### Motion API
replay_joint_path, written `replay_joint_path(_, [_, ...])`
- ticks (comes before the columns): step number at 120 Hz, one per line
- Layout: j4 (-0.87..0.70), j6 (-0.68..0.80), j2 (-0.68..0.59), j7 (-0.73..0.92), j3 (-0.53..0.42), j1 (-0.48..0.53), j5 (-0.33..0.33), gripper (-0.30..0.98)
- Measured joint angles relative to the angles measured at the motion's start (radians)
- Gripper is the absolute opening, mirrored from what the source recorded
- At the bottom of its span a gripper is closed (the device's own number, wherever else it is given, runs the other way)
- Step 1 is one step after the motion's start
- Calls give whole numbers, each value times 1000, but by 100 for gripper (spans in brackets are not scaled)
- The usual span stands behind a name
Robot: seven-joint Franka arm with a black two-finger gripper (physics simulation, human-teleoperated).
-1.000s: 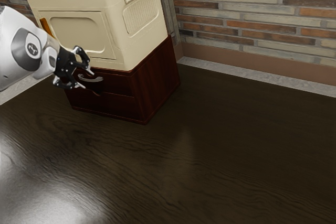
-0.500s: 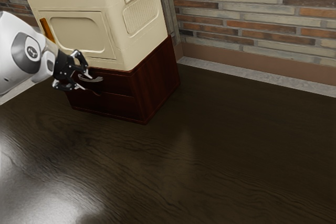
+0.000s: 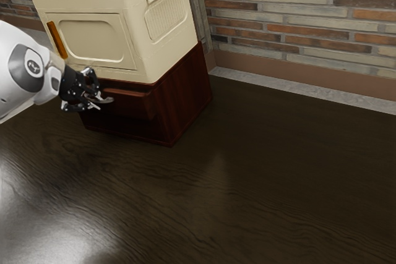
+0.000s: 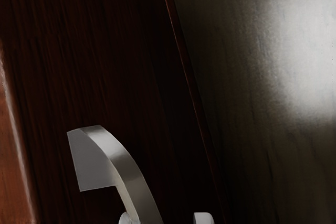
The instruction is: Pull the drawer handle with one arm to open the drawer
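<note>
Two parted fingers (image 4: 203, 219) of the end effector (image 3: 98, 101), clamped on nothing, flank the handle (image 4: 135, 182), its long axis crossing their spread, the partly open drawer (image 3: 127, 107) just ahead.

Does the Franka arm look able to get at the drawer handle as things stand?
Yes, most likely: the open gripper is right at the handle, a fingertip on either side of it, and I see nothing blocking the way.

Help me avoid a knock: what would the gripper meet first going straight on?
Most likely the drawer front, just beyond the handle by the gripper; how near is hard to judge.
</note>
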Motion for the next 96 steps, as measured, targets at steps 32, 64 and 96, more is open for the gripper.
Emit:
replay_joint_path(32, [-89, 0, -73, 8, 2, 18, 6, 2])
replay_joint_path(64, [-211, 0, -185, 16, 7, 26, 12, 1])
replay_joint_path(96, [-322, -1, -292, 23, 7, 41, 25, 0])
